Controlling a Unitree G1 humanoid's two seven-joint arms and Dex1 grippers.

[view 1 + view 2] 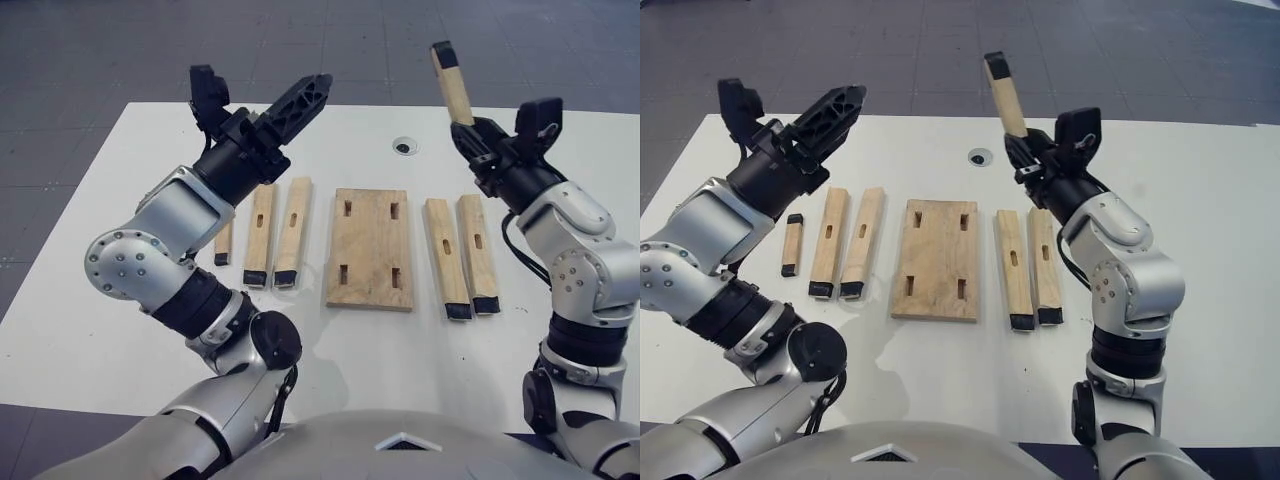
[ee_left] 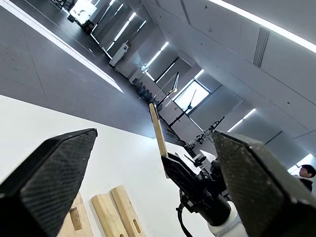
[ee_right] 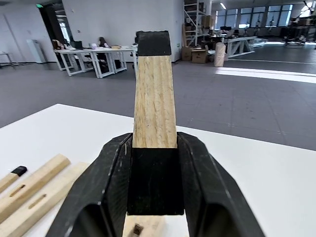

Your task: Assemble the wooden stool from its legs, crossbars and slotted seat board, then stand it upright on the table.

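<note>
Wooden parts lie sorted on the table (image 1: 120,300) in the eye views: seat board (image 1: 370,250) in the middle and slotted legs (image 1: 260,235) flanking it, all within easy reach. The right gripper (image 1: 470,128) clenches a crossbar (image 1: 452,85) upright above them, probably to fit it into a slot. The left gripper (image 1: 262,85) hovers empty, jaws spread. In the left wrist view, its wide-apart fingers (image 2: 49,173) frame the held crossbar. In the right wrist view, both pads (image 3: 113,182) squeeze the crossbar's lower end.
</note>
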